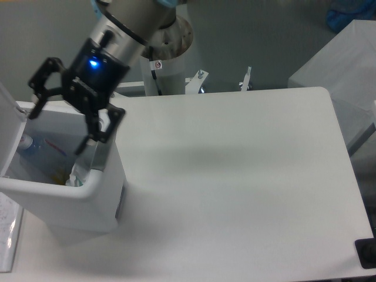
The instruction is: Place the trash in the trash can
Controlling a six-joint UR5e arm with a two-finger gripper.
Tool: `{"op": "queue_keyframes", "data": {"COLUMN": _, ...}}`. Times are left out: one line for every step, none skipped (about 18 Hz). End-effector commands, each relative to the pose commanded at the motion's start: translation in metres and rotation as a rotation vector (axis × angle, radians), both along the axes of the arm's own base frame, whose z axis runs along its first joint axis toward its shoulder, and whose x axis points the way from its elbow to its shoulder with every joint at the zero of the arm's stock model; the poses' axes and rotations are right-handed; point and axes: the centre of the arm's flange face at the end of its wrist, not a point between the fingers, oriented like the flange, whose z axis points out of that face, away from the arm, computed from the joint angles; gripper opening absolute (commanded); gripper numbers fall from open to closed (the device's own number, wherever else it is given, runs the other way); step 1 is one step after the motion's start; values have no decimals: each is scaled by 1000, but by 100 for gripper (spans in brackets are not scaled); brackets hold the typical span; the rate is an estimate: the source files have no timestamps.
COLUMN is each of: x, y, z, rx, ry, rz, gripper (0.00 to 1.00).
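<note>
White plastic walls of the trash can [70, 202] are seen at the left edge of the tabletop [235, 176], with the crushed bottle [41, 147] lying inside at the far left and the crumpled wrapper [79, 174] resting against the inner right wall. The tool [59, 120] is held above the opening, its fingers spread wide and gripping nothing. Both items appear deposited; a straight upward lift is advised so the rim and raised lid [9, 126] are not clipped.

White table [235, 188], two rear clamps [223, 79]
</note>
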Motion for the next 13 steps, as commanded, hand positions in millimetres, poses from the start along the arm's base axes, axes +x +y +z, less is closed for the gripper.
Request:
{"op": "queue_keyframes", "data": {"x": -19, "y": -7, "z": -8, "rx": -8, "ry": -5, "rz": 25, "gripper": 100}}
{"op": "queue_keyframes", "data": {"x": -37, "y": -13, "z": -16, "rx": -13, "ry": -5, "rz": 45, "gripper": 100}}
{"op": "queue_keyframes", "data": {"x": -58, "y": -18, "z": -30, "rx": -26, "ry": -14, "rz": 68, "gripper": 100}}
{"op": "queue_keyframes", "data": {"x": -76, "y": -23, "z": -44, "rx": -41, "ry": -23, "rz": 87, "gripper": 100}}
{"op": "queue_keyframes", "data": {"x": -91, "y": -26, "z": -56, "rx": -61, "ry": -22, "rz": 104, "gripper": 100}}
{"op": "queue_keyframes", "data": {"x": -106, "y": -31, "z": -68, "rx": -86, "ry": -12, "rz": 121, "gripper": 100}}
{"op": "queue_keyframes", "data": {"x": -119, "y": -36, "z": -80, "rx": -117, "ry": 2, "rz": 138, "gripper": 100}}
{"op": "queue_keyframes", "data": {"x": -130, "y": -40, "z": -89, "rx": -151, "ry": 31, "rz": 148, "gripper": 100}}
{"op": "queue_keyframes", "data": {"x": -140, "y": -45, "z": -98, "rx": -186, "ry": 69, "rz": 154, "gripper": 100}}
{"op": "queue_keyframes", "data": {"x": -150, "y": -52, "z": -107, "rx": -230, "ry": 108, "rz": 160, "gripper": 100}}
{"op": "queue_keyframes", "data": {"x": -160, "y": -62, "z": -116, "rx": -272, "ry": 138, "rz": 171, "gripper": 100}}
{"op": "queue_keyframes", "data": {"x": -172, "y": -70, "z": -127, "rx": -316, "ry": 156, "rz": 177, "gripper": 100}}
{"op": "queue_keyframes", "data": {"x": -181, "y": -77, "z": -136, "rx": -345, "ry": 173, "rz": 175, "gripper": 100}}
